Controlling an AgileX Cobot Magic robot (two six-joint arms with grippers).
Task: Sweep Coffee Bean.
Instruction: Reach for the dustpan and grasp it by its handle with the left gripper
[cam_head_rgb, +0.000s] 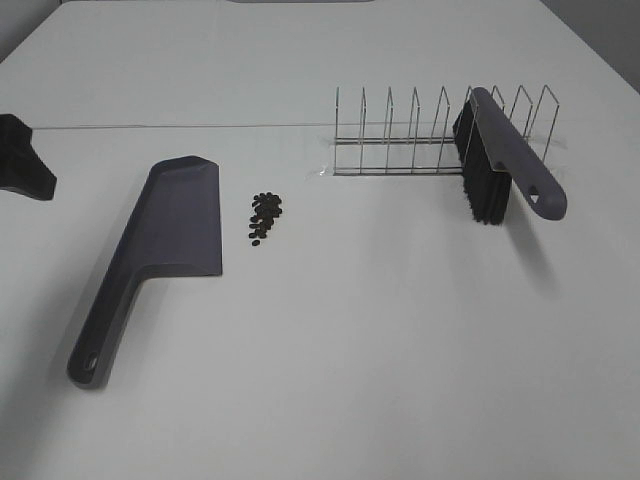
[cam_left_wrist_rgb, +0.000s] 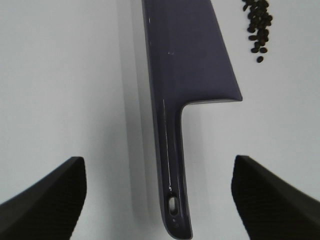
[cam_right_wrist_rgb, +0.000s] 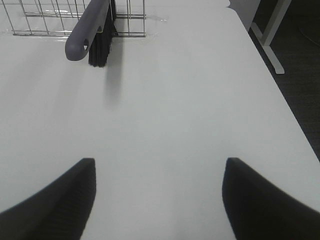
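Observation:
The coffee bean (cam_head_rgb: 265, 216) cluster lies on the white table just right of the dustpan's blade; the left wrist view shows the beans (cam_left_wrist_rgb: 258, 25) too. The purple-grey dustpan (cam_head_rgb: 170, 240) lies flat, handle toward the table's front. My left gripper (cam_left_wrist_rgb: 160, 200) is open, and the dustpan handle (cam_left_wrist_rgb: 172, 165) runs between its fingers (cam_left_wrist_rgb: 50, 200), which stand well apart from it. The brush (cam_head_rgb: 505, 160) with black bristles leans in the wire rack. My right gripper (cam_right_wrist_rgb: 157, 200) is open over bare table with nothing in it, some way from the brush (cam_right_wrist_rgb: 87, 30). Only part of my left gripper shows in the exterior high view.
A wire rack (cam_head_rgb: 420, 135) stands at the back right and holds the brush. The black shape at the left edge of the exterior high view is part of my left gripper. In the right wrist view, the table's edge (cam_right_wrist_rgb: 282, 115) drops to dark floor beside a white table leg (cam_right_wrist_rgb: 270, 35).

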